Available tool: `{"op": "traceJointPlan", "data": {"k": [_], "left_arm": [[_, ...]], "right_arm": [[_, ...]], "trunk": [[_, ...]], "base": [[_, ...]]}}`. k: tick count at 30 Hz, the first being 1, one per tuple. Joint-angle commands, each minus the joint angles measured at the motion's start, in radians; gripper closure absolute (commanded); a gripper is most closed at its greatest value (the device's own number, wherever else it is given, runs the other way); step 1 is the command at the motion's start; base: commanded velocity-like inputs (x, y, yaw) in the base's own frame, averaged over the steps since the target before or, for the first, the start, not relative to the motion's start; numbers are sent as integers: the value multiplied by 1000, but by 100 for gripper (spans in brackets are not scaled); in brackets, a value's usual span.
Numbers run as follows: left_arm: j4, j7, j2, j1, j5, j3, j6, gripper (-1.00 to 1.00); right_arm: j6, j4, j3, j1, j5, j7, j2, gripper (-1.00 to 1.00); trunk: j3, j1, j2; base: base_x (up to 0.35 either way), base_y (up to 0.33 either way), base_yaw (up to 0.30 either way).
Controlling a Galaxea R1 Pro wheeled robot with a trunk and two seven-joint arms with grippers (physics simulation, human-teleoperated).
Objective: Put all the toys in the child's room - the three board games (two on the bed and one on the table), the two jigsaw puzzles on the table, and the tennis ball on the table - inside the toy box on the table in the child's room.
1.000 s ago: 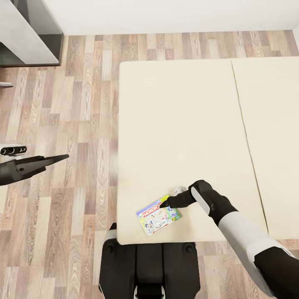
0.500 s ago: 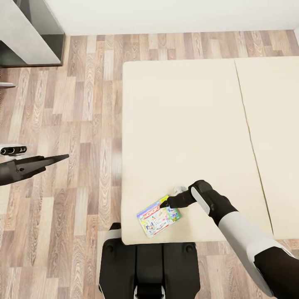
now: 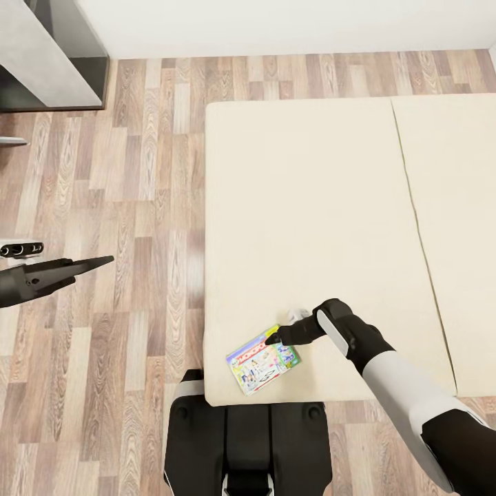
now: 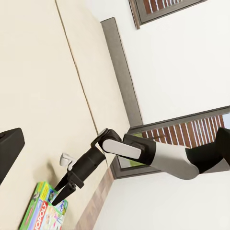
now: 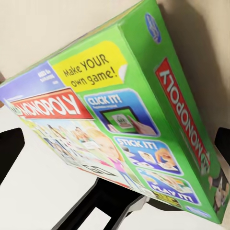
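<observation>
Bed (image 3: 310, 207) slid slightly right in head view, cam moved; right gripper (image 3: 273, 338) jaws still clamp Monopoly box (image 3: 262, 359)

Green Monopoly board game (image 3: 262, 359) held in right gripper over bed (image 3: 310, 207), near corner.

One Monopoly board game box (image 3: 263, 359) was held by the right gripper over the bed near its front edge, toward the front left corner. The bed showed two cream mattress sections: a wide left section (image 3: 303, 207) and a narrower right section (image 3: 448, 207), split by one seam. Two robot arms were in view, one per side: the right gripper (image 3: 277, 337) sat at the box's upper right corner, and the left gripper (image 3: 103, 261) hung over the wooden floor (image 3: 124, 207). One dark grey cabinet (image 3: 48, 62) stood at the far left corner of the room.
</observation>
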Motion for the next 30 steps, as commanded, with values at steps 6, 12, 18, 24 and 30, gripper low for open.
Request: {"op": "traceJointPlan", "data": {"k": [6, 12, 18, 24, 30], "left_arm": [[0, -4, 0, 0, -1, 0, 10, -100], [0, -4, 0, 0, 0, -1, 10, -100], [0, -4, 0, 0, -1, -1, 10, -100], [0, -4, 0, 0, 0, -1, 10, -100], [0, -4, -1, 0, -1, -1, 10, -100]], "right_arm": [[0, -1, 2, -1, 8, 9, -2, -100], [0, -1, 2, -1, 7, 9, -2, -100], [0, -1, 1, -1, 6, 9, -3, -100], [0, 2, 1, -1, 2, 9, -4, -100], [2, 5, 1, 0, -1, 10, -6, -100]], "trunk": [[-1, 1, -2], [-1, 1, -2], [-1, 1, -2], [-1, 1, -2], [-1, 1, -2]], "base": [[0, 0, 0], [0, 0, 0], [0, 0, 0], [0, 0, 0], [0, 0, 0]]}}
